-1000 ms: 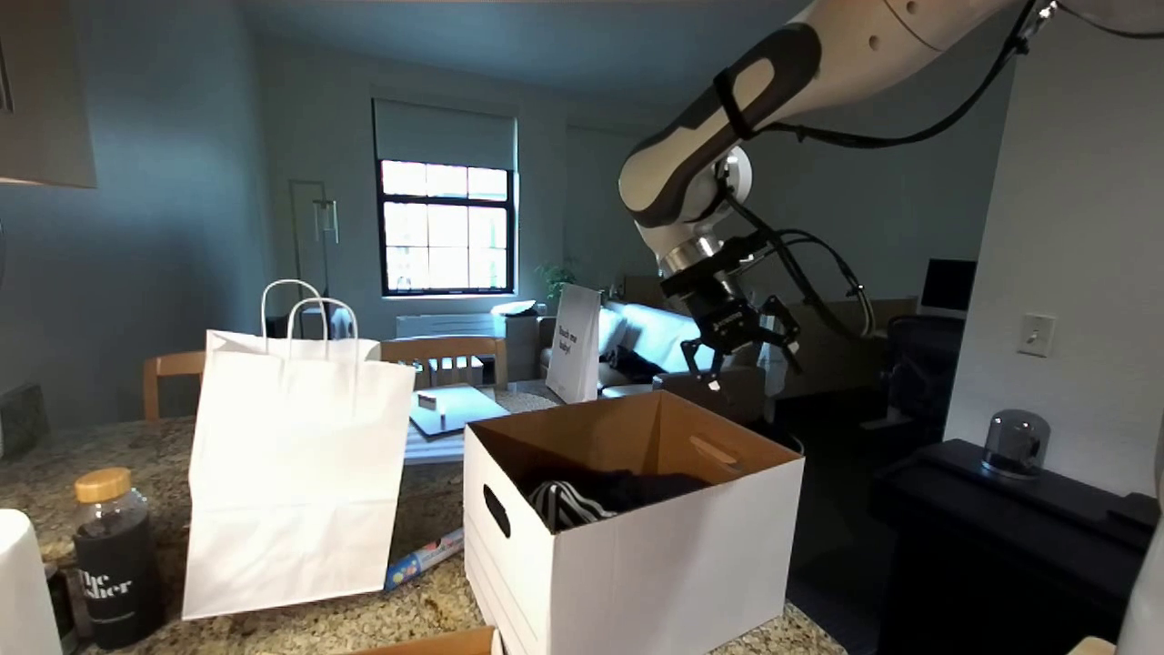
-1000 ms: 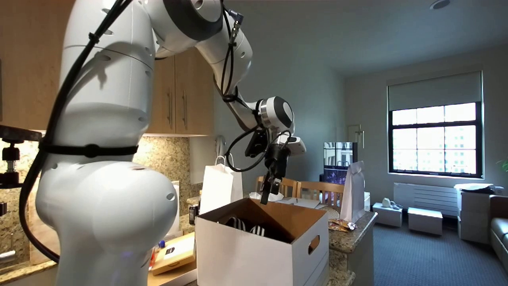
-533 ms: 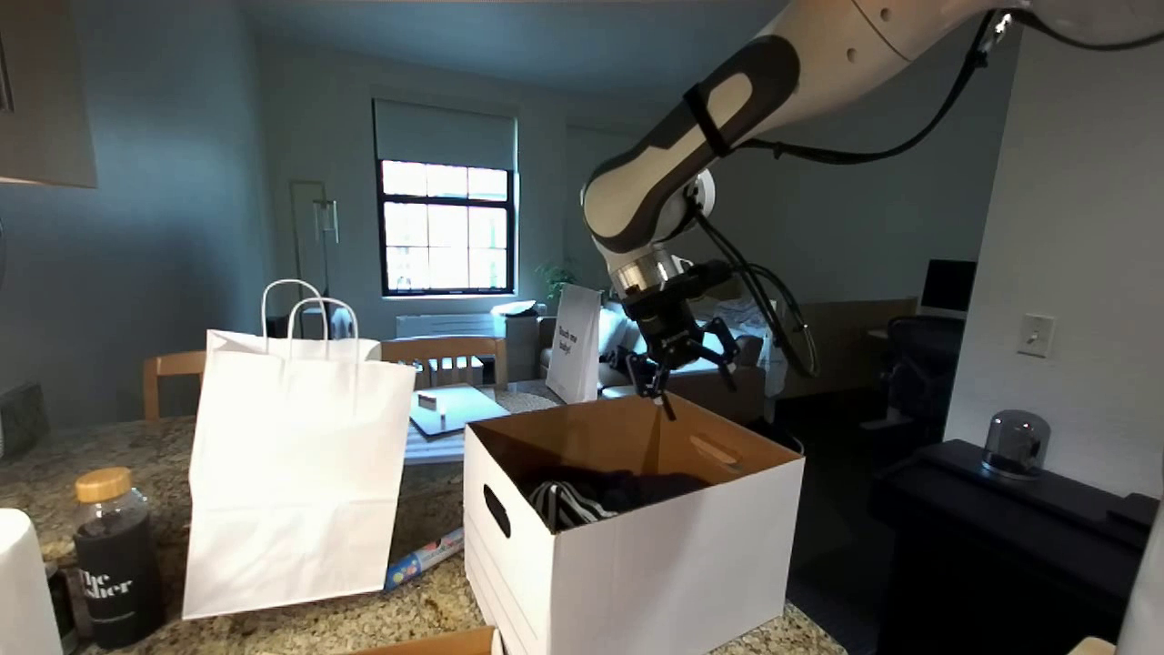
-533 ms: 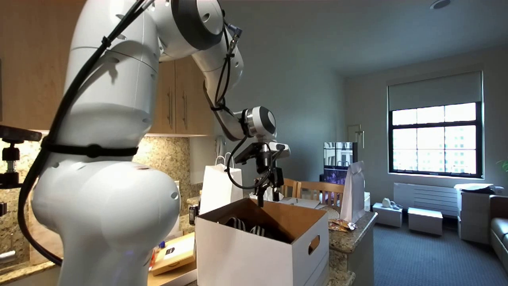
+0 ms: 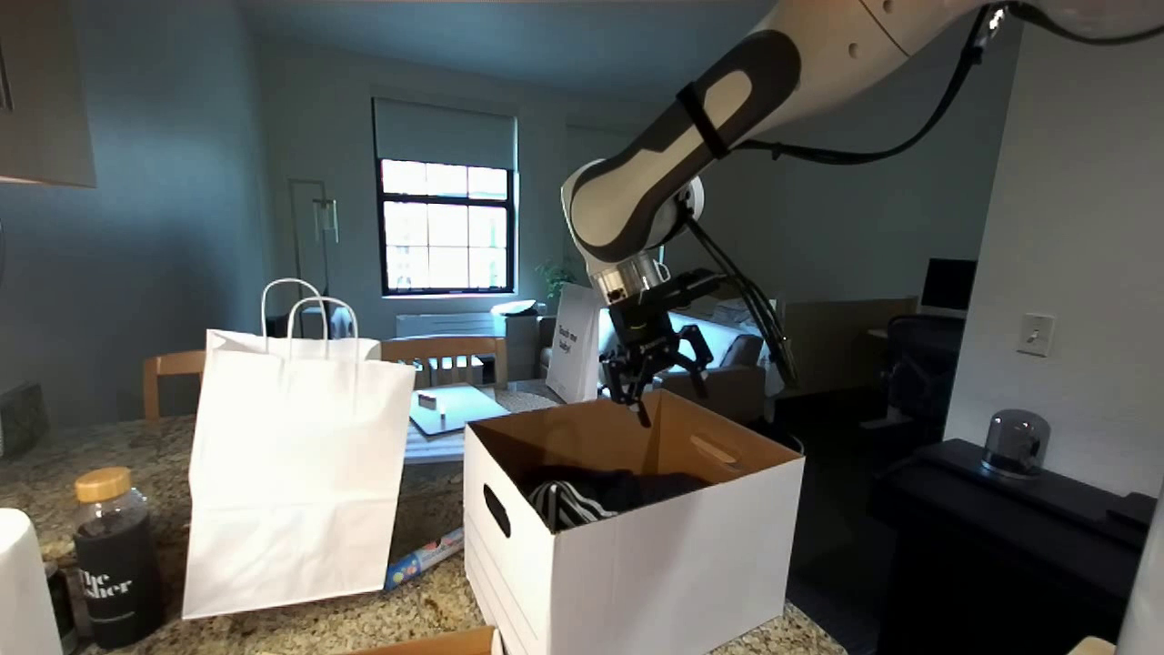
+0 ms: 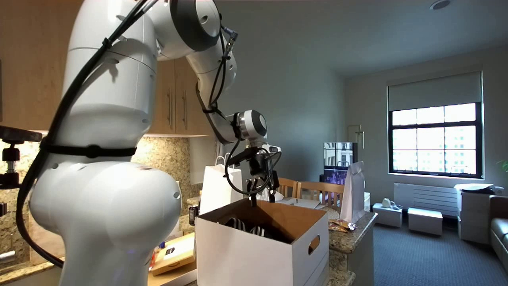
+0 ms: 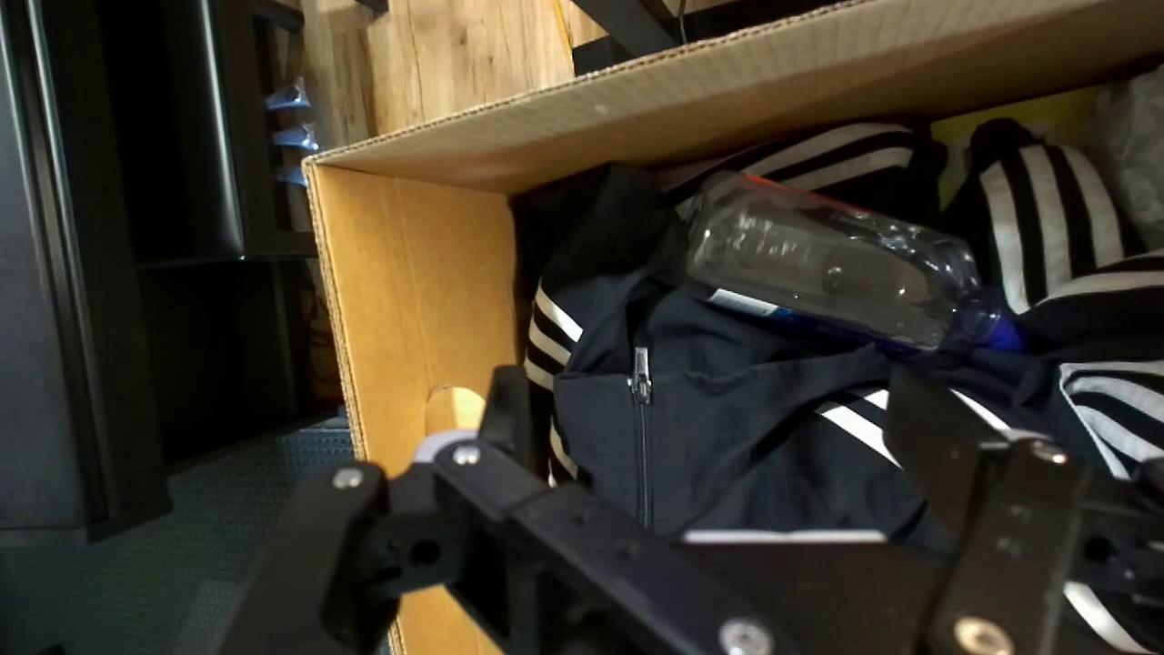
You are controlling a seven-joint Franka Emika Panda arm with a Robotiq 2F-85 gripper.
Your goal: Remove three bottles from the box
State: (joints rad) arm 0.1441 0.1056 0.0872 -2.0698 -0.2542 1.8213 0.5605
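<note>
The white box [image 5: 673, 564], brown inside, stands open on the counter; it also shows in an exterior view [image 6: 246, 254] and in the wrist view [image 7: 414, 264]. One clear bottle [image 7: 823, 250] with a blue cap and red and blue edges lies on dark striped clothing in the box. Other bottles are hidden or out of view. My gripper [image 7: 718, 414] is open and empty, pointing down above the box. In the wrist view the bottle lies beyond the fingers, nearer the right finger. In both exterior views the gripper [image 5: 671, 400] [image 6: 262, 199] is at the box's far rim.
A white paper bag [image 5: 300, 473] and a dark flask [image 5: 114, 555] stand beside the box. A blue tube [image 5: 423, 559] lies between bag and box. Another white bag [image 6: 352, 192] and a snack packet [image 6: 341, 225] are at the counter's far edge. Dark clothing [image 7: 709, 437] fills the box.
My gripper has moved left and down in both exterior views, from beyond the box to its far rim, and has turned somewhat. It stays open. The box has not moved.
</note>
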